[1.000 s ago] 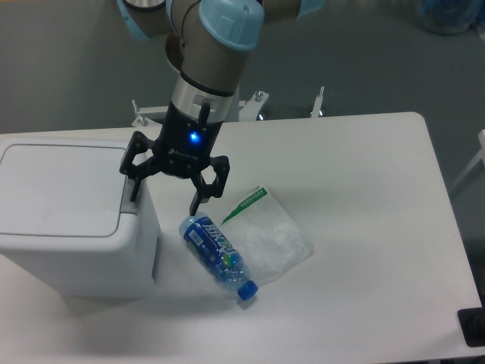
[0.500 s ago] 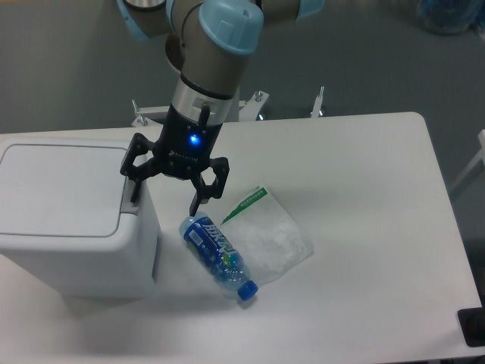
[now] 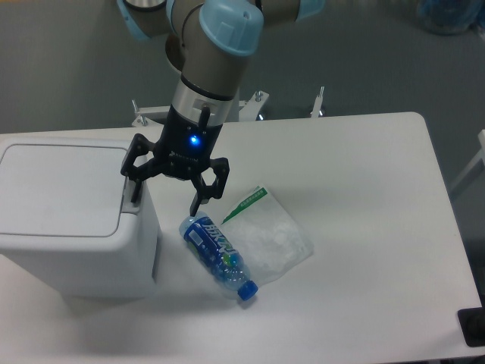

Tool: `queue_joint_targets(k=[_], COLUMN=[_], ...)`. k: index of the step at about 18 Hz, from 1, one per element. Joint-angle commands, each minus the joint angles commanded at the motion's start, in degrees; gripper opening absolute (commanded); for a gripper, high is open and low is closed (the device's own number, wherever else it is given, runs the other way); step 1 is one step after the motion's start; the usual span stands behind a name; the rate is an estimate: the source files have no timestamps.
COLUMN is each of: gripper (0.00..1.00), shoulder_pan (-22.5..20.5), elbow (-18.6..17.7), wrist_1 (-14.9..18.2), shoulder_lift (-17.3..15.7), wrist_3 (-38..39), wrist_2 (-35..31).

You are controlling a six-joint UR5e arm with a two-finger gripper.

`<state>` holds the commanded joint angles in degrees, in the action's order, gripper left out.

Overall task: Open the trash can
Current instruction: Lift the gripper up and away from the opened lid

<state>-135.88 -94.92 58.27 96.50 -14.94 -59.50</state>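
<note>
The trash can [image 3: 72, 220] is a large boxy white bin at the left of the table, its flat lid [image 3: 61, 189] shut. A grey push tab [image 3: 129, 199] sits at the lid's right edge. My gripper [image 3: 165, 201] is open, pointing down at the bin's right edge. Its left finger [image 3: 136, 189] rests on or just over the grey tab; I cannot tell whether it touches. Its right finger [image 3: 195, 205] hangs off the bin, just above a blue bottle [image 3: 218, 255].
The blue bottle lies on its side on the white table [image 3: 364, 227], right of the bin. A clear plastic bag [image 3: 271, 235] with a green strip lies beside it. A dark object [image 3: 474, 326] sits at the table's bottom right corner.
</note>
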Motion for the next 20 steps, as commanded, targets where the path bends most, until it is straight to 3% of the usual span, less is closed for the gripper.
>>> queue_joint_targets(k=[9, 15, 20], gripper=[1.00, 1.00, 1.00], shoulder_pan=[-0.61, -4.03, -7.81], elbow=[0.35, 5.44, 7.03], wrist_1=[0.00, -0.09, -0.62], shoulder_lift=[0.00, -0.97, -0.62], wrist_3=[0.26, -0.09, -0.70], wrist_2=[0.09, 0.17, -0.53])
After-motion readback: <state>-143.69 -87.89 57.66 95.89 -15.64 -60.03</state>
